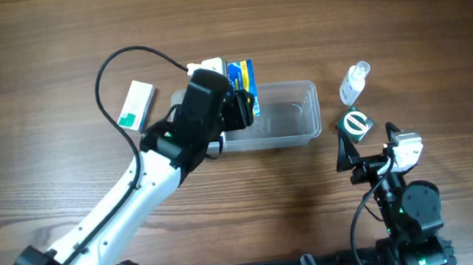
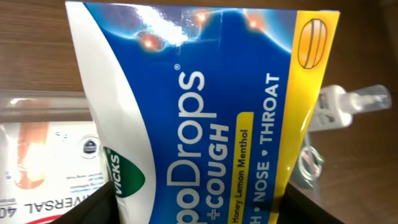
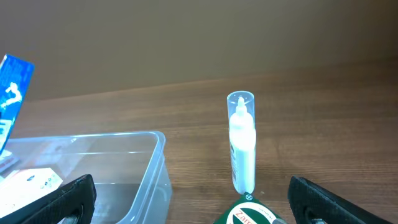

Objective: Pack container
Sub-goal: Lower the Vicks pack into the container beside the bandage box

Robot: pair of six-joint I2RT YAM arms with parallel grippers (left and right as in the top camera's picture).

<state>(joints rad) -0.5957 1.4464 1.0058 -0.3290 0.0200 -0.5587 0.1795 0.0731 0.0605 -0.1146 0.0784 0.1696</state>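
Note:
The clear plastic container [image 1: 314, 108] lies at the table's middle. My left gripper [image 1: 241, 104] is shut on a blue and yellow Vicks cough-drops bag [image 1: 242, 76] and holds it over the container's middle. In the left wrist view the bag [image 2: 205, 112] fills the frame between the fingers [image 2: 199, 214]. A white box [image 2: 43, 155] lies inside the container [image 2: 37, 102]. My right gripper [image 1: 366, 142] is open and empty, just in front of a green box [image 1: 357, 124]. In the right wrist view the jaws [image 3: 199, 208] are wide apart, with the green box [image 3: 249, 214] low between them.
A small clear spray bottle [image 1: 355, 82] lies right of the container; it also shows in the right wrist view [image 3: 241, 143]. A white and green box [image 1: 136, 105] lies on the table left of the left arm. The container's right corner [image 3: 155, 149] shows at left in the right wrist view.

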